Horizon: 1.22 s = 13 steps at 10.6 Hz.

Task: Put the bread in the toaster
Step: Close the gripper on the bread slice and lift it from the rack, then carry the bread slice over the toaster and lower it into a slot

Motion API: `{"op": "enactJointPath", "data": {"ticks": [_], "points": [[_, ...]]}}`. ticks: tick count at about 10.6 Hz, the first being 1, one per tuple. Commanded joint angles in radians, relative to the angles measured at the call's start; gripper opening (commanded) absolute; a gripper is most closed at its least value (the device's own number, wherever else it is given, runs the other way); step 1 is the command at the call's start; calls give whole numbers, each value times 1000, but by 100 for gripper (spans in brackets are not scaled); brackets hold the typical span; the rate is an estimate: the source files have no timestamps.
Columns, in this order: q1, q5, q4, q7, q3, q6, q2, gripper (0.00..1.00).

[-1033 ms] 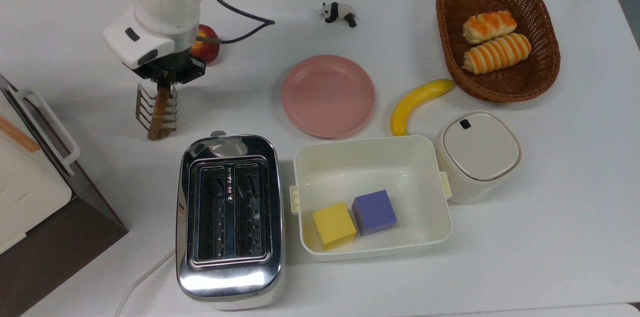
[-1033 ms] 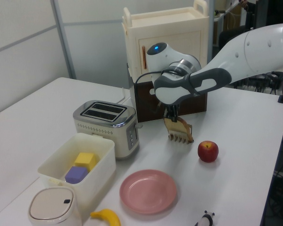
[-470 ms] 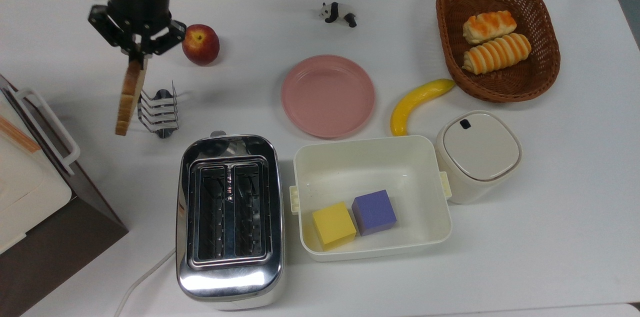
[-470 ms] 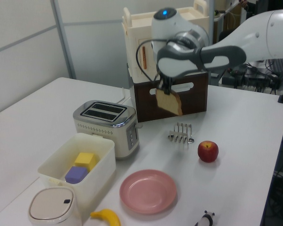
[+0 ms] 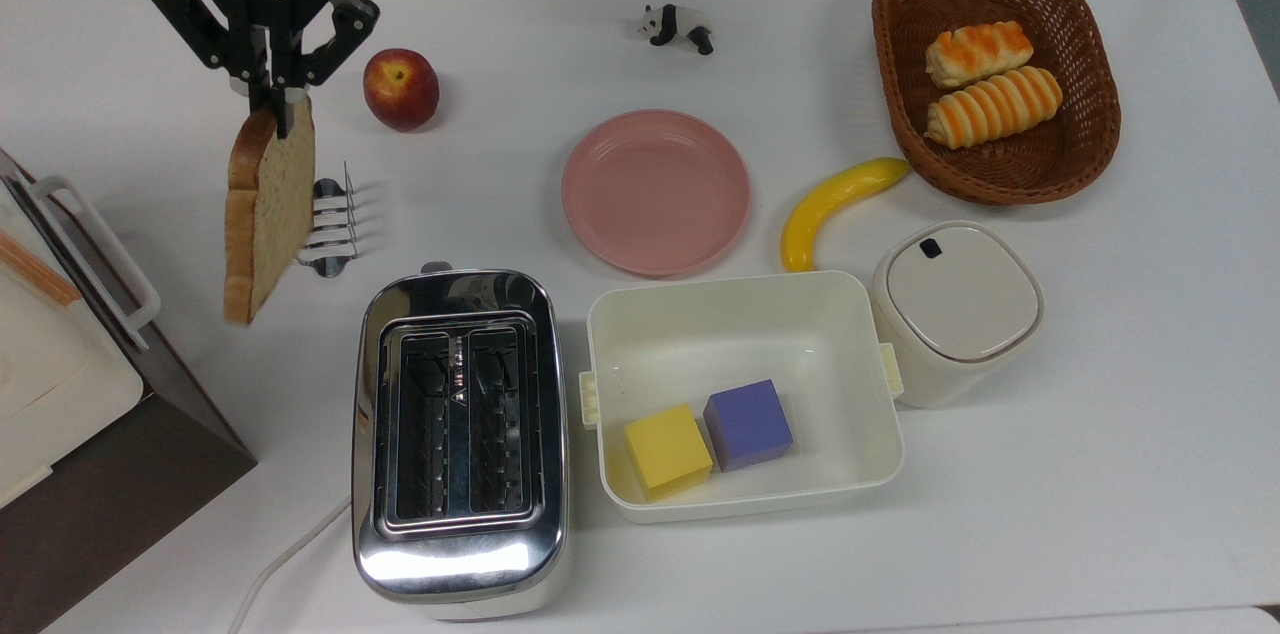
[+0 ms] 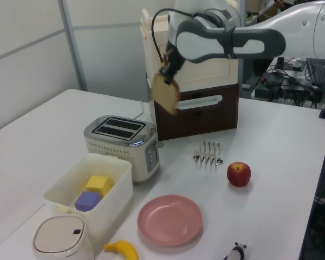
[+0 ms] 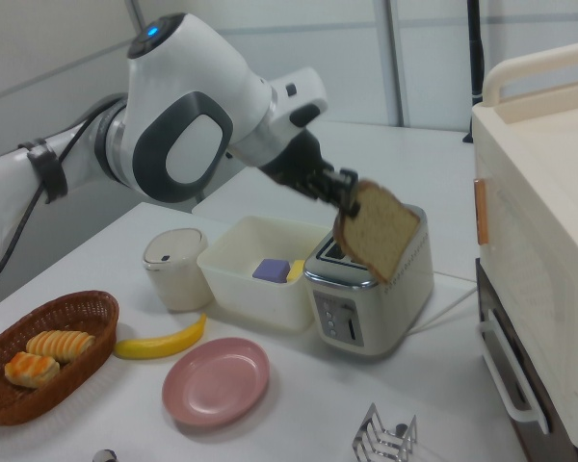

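My gripper (image 5: 277, 102) (image 6: 166, 75) (image 7: 350, 202) is shut on the top edge of the bread (image 5: 267, 210) (image 6: 166, 95) (image 7: 379, 236), a tan speckled slice with brown crust that hangs high in the air. The chrome two-slot toaster (image 5: 458, 434) (image 6: 122, 145) (image 7: 371, 294) stands on the table with both slots empty. In the top view the slice hangs up and to the left of the toaster. In the left view it is well above the toaster and to its right.
A wire toast rack (image 5: 330, 232) (image 6: 208, 154) stands under the slice, a red apple (image 5: 401, 89) beside it. A cream tub (image 5: 742, 394) with two cubes sits next to the toaster. Pink plate (image 5: 655, 191), banana (image 5: 835, 208), lidded jar (image 5: 955, 310), roll basket (image 5: 995, 69), toy panda (image 5: 677, 24); big cream box (image 6: 197, 59).
The gripper has lifted the bread out of the toast rack and raised it high, carrying it toward the toaster. The empty rack stays on the table.
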Motion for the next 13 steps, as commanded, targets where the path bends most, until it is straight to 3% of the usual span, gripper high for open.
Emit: {"op": "enactJointPath", "data": {"ticks": [1,7,11,12,13], "points": [[30,174,0,44,-9,241,51,0],[104,129,10,117,-1,352,191,0],[130,124,7,114,2,379,220,0],[126,125,2,110,0,379,220,20],[123,136,-1,119,0,379,221,53]]}}
